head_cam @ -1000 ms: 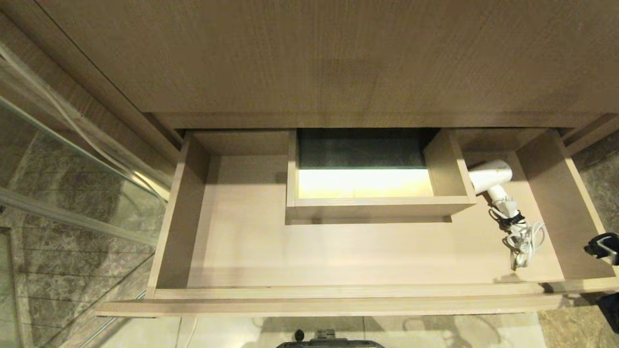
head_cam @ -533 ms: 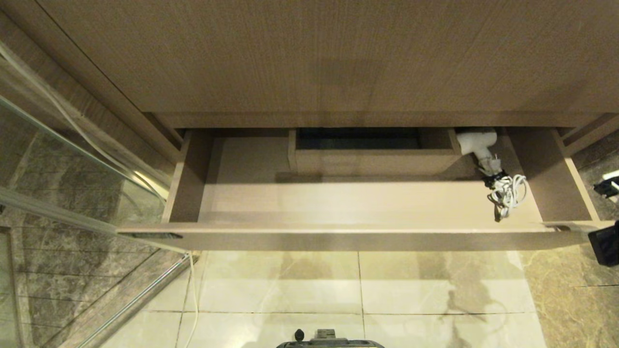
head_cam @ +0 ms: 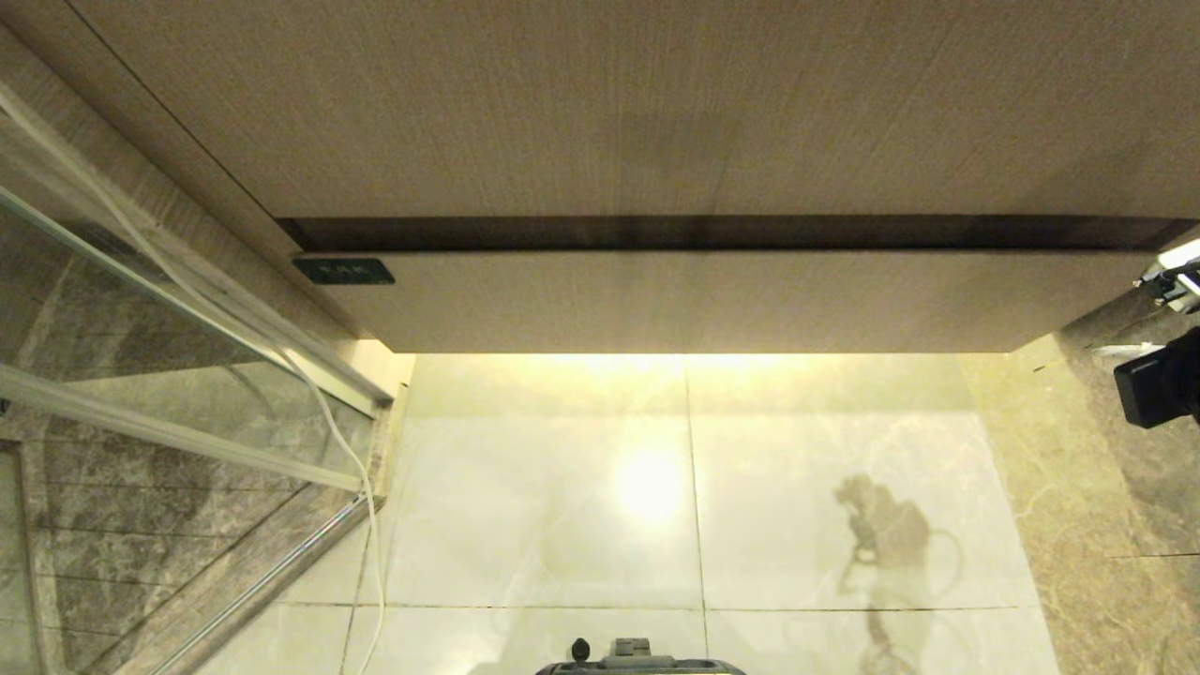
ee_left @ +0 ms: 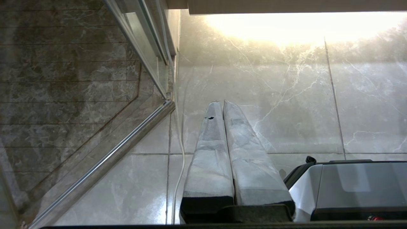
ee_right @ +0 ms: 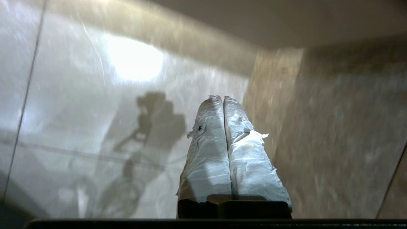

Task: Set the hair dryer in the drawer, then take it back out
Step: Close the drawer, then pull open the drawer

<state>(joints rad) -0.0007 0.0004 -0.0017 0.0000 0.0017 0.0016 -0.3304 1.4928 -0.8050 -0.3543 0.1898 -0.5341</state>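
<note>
**Wood-grain drawer nearly shut; both arms clear of it**

Light wood-grain drawer (head_cam: 712, 300) sits pushed almost fully in under the taller wood panel (head_cam: 637, 103), its plain front still sticking out a little and a small dark label (head_cam: 343, 271) at its left end. The hair dryer appears in no view; whether it lies inside cannot be told. Right gripper (ee_right: 222, 99), seen in the right wrist view, hangs over the floor near the corner where pale tile meets darker stone, its taped jaws pressed together and empty. Part of the right arm (head_cam: 1161, 380) shows at the head view's right edge. Left gripper (ee_left: 222, 102) hangs low over the pale marble floor (head_cam: 656, 487) beside the glass shower partition (head_cam: 141, 375), jaws together on nothing.
</note>
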